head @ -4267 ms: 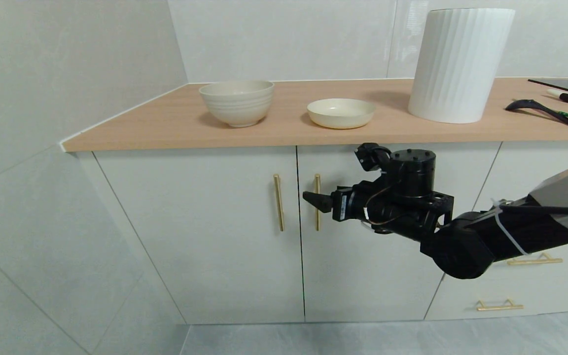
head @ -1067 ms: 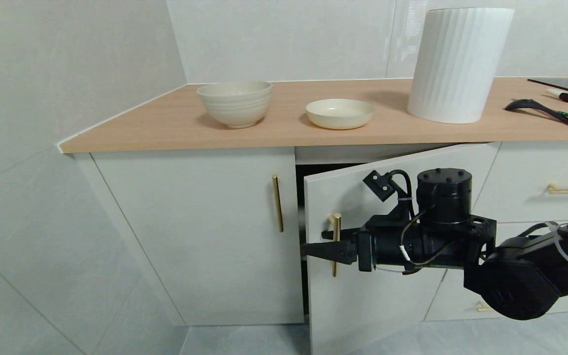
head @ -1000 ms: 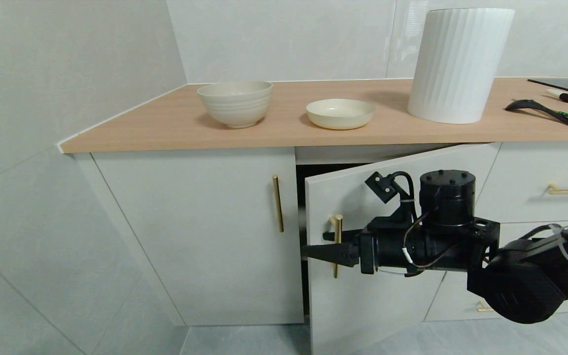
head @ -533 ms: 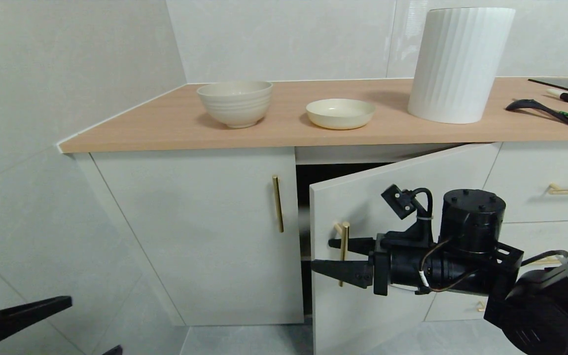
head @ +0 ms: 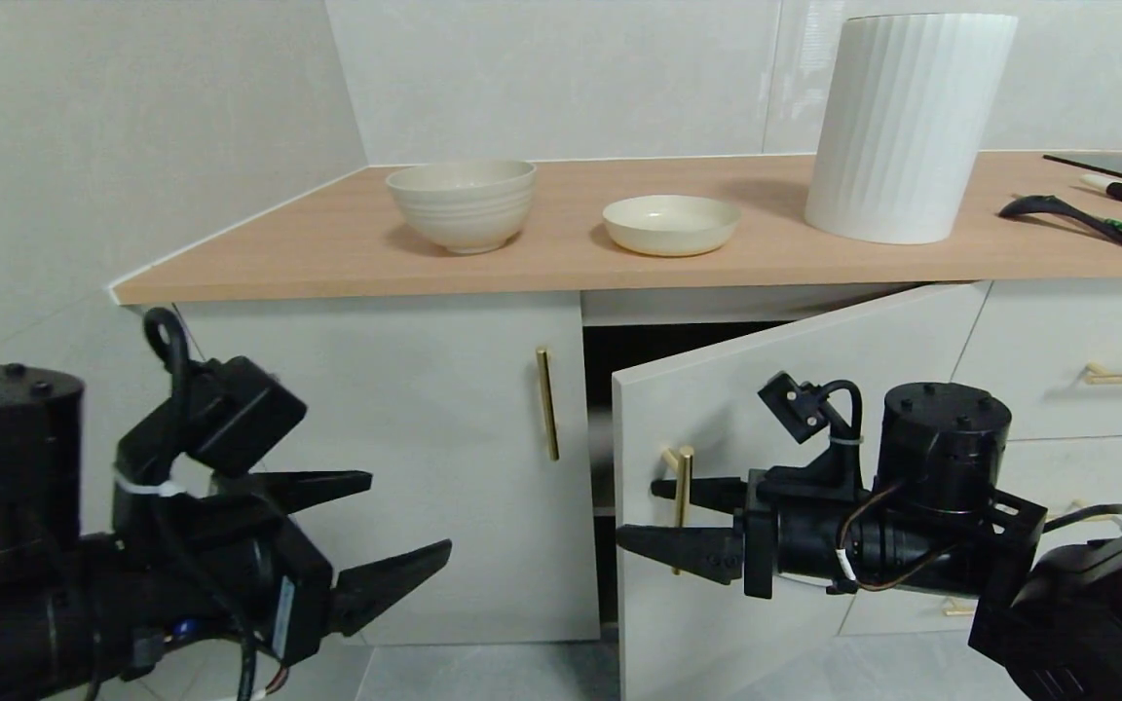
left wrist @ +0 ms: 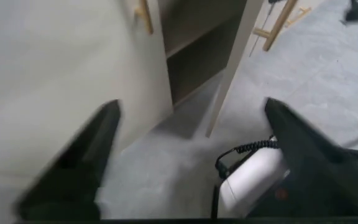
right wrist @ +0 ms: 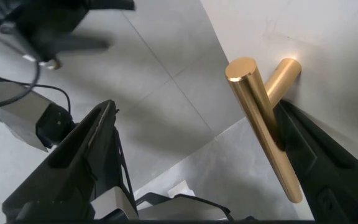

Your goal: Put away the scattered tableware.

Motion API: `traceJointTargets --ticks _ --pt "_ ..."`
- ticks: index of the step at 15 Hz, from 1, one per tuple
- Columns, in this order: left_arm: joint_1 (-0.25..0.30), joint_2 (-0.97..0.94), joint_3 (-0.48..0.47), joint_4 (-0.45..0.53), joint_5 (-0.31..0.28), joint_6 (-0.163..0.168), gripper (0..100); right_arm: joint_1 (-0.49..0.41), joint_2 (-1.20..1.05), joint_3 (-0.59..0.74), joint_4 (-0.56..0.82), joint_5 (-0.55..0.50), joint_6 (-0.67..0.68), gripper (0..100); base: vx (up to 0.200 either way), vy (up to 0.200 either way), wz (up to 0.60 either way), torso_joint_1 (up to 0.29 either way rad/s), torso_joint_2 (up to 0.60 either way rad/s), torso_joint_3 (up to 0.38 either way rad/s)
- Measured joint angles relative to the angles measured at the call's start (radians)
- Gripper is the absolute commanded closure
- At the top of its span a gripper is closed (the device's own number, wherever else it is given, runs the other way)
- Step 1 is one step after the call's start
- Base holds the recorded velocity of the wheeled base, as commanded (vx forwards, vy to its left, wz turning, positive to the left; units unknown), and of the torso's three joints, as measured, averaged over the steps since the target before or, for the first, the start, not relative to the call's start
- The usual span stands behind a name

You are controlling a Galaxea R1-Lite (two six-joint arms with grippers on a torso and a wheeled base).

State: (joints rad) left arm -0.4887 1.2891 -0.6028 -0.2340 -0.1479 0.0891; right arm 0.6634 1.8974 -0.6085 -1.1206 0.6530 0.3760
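Head camera high, facing the counter point(head: 561, 258), wrist cameras low and close, all sharing the gold door handle point(right wrist: 260, 118)

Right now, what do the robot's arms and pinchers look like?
Both arms are black. The left gripper and right gripper each have two long, pointed fingers, like a beak. The left carries a boxy camera, a looping black cable and a white zip tie. The right has a round drum-shaped joint, thin wires and a camera on a bracket.
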Motion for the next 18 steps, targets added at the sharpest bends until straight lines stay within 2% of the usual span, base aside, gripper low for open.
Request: traceJointTargets --ticks 2,4,8,9,12,18 --pt "-0.017 0.081 -0.04 -0.036 -0.003 -0.005 100 0.002 0.0 0.001 0.002 0.0 0.0 0 0.0 0.0 0.0 0.0 0.0 0.0" --pt "-0.036 0.166 -0.069 -0.12 -0.005 -0.012 100 0.003 0.0 0.001 0.004 0.0 0.001 0 0.0 0.0 0.0 0.0 0.0 0.0" --pt "-0.077 0.362 -0.117 -0.31 0.0 -0.08 100 0.004 0.001 0.001 0.006 0.002 0.001 0 0.0 0.0 0.0 0.0 0.0 0.0" --pt "-0.089 0.407 -0.135 -0.34 0.0 -0.087 100 0.004 0.001 0.001 0.006 0.003 0.002 0 0.0 0.0 0.0 0.0 0.0 0.0" --pt "-0.123 0.507 -0.211 -0.356 -0.005 -0.093 100 0.004 0.001 0.001 0.007 0.003 0.003 0 0.0 0.0 0.0 0.0 0.0 0.0" --pt "-0.141 0.589 -0.308 -0.359 -0.011 -0.095 100 0.004 0.001 0.001 0.008 0.003 0.003 0 0.0 0.0 0.0 0.0 0.0 0.0"
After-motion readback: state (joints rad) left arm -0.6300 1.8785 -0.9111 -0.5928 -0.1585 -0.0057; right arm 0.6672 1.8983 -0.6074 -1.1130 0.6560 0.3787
